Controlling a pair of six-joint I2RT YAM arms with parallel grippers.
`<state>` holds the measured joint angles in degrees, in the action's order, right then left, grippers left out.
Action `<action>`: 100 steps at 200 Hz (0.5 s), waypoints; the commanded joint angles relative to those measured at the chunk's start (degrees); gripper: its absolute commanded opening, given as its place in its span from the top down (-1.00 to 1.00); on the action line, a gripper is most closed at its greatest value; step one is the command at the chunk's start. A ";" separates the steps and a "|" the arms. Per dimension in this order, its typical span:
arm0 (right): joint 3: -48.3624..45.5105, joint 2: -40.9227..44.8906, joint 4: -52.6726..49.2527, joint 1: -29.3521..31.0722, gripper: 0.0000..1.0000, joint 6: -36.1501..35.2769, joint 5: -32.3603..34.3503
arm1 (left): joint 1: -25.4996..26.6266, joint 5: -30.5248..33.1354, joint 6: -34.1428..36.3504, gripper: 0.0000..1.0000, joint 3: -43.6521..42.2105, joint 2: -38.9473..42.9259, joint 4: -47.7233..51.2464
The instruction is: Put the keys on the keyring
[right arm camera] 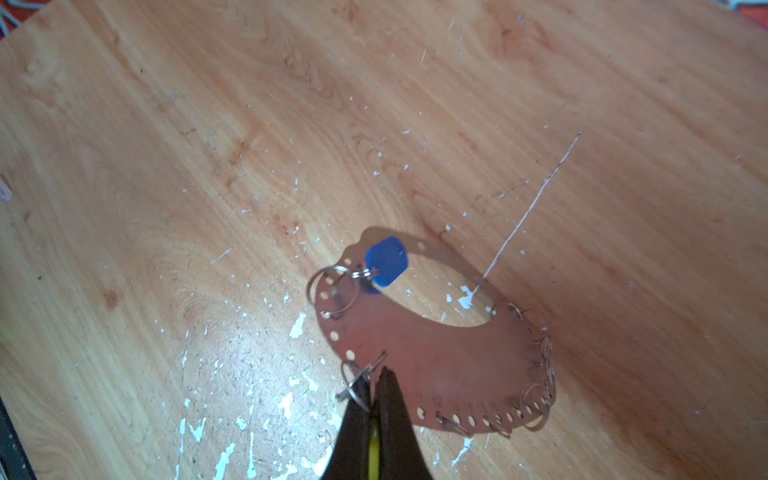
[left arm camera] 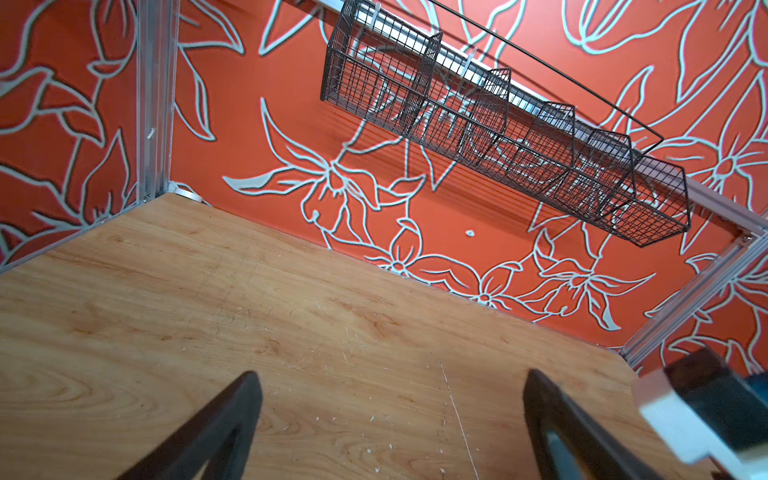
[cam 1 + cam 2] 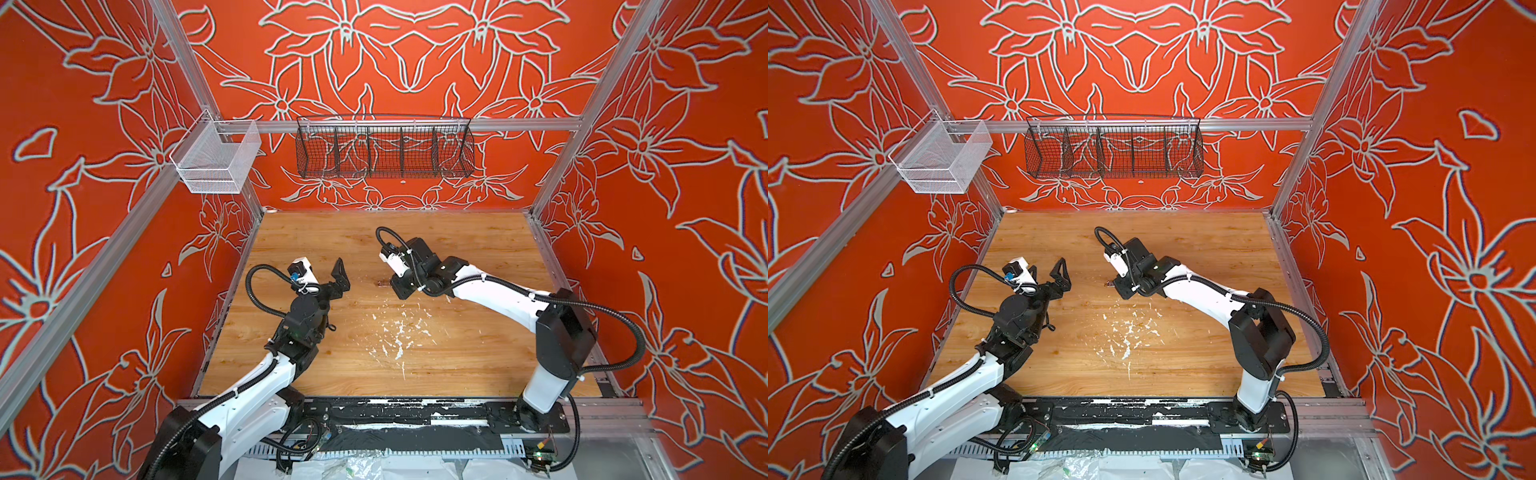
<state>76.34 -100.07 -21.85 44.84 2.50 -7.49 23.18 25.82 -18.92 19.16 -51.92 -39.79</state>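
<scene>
In the right wrist view the keyring (image 1: 436,357), a flat grey-brown ring with small holes and metal split rings (image 1: 332,291) round its edge, lies on the wooden table. A key with a blue tag (image 1: 386,261) hangs from one split ring and rests over the ring's hole. My right gripper (image 1: 374,376) is shut, with a sliver of a yellow tag (image 1: 374,449) between its fingers. Its tips sit at the keyring's edge, against another split ring. In both top views the right gripper (image 3: 395,286) (image 3: 1119,286) covers most of the keyring. My left gripper (image 3: 328,274) (image 2: 390,374) hovers open and holds nothing.
A black wire basket (image 3: 384,149) hangs on the rail at the back and a white mesh basket on the left rail. White flecks (image 3: 395,332) are scattered over the middle of the table (image 3: 478,353). Red patterned walls close in three sides.
</scene>
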 commanded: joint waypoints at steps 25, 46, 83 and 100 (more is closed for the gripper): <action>-6.86 0.06 5.17 1.87 1.00 4.36 2.56 | -0.59 0.58 -1.43 -0.94 1.37 0.59 -0.03; -9.27 -0.16 7.00 2.26 1.00 5.27 3.16 | -0.63 0.72 -1.47 -0.94 1.43 0.68 -0.07; -11.78 -1.49 8.85 3.67 1.00 6.05 4.52 | -0.77 0.78 -1.62 -0.94 1.41 0.33 0.01; -12.50 -2.24 9.17 4.19 1.00 6.24 5.56 | -0.84 0.70 -1.67 -0.94 1.52 0.16 0.05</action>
<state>65.12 -100.40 -15.14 47.94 7.14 -4.45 22.81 25.85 -19.51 19.16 -51.90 -39.40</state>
